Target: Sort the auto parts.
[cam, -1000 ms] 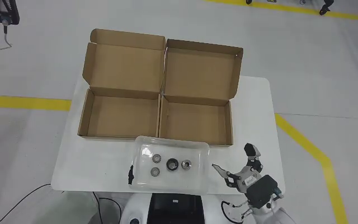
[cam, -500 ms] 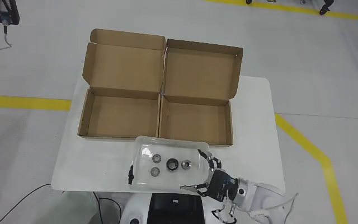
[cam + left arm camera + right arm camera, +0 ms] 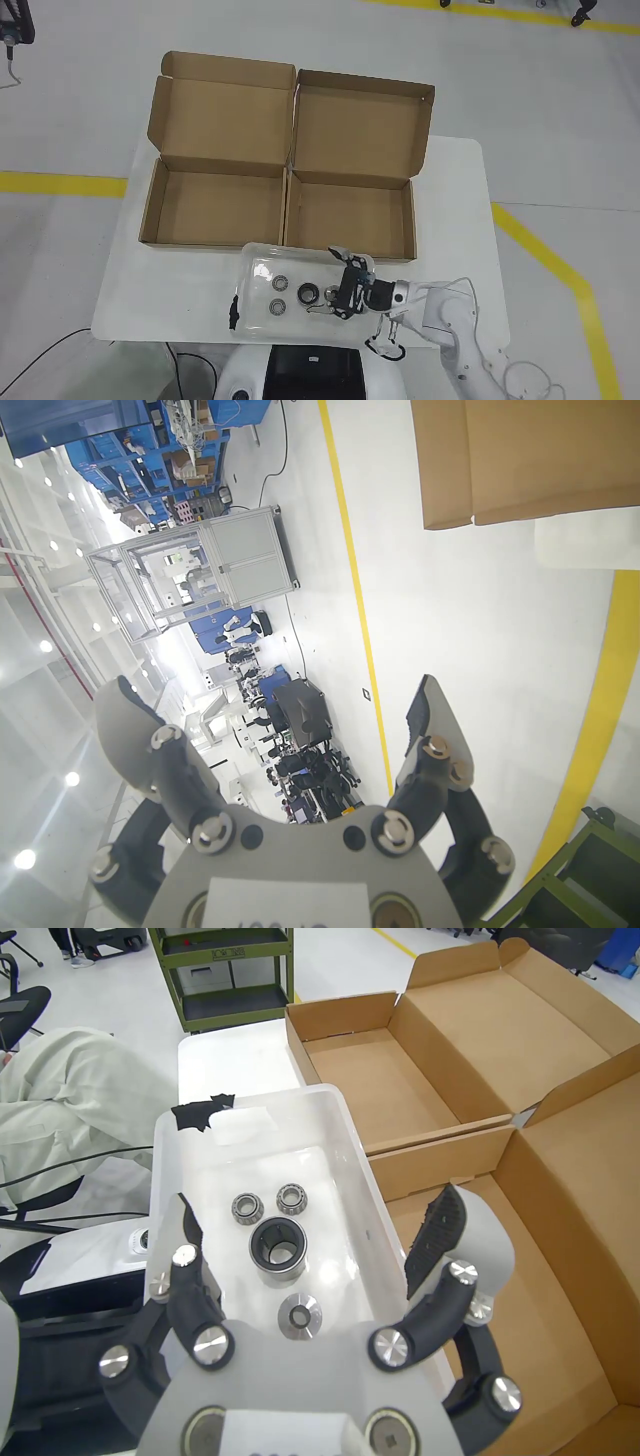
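While it gapes wide, right gripper (image 3: 315, 1208) overhangs bin (image 3: 325, 1168).

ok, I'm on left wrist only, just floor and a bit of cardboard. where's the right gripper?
Observer: The right gripper is open, hanging over one end of the clear bin.
Operator: what's in the bin?
Observer: Four parts: two small bearings, a larger black ring and a silver disc, which lies nearest the gripper.
Operator: boxes ready?
Observer: The two cardboard boxes sit side by side just beyond the bin, lids folded back.
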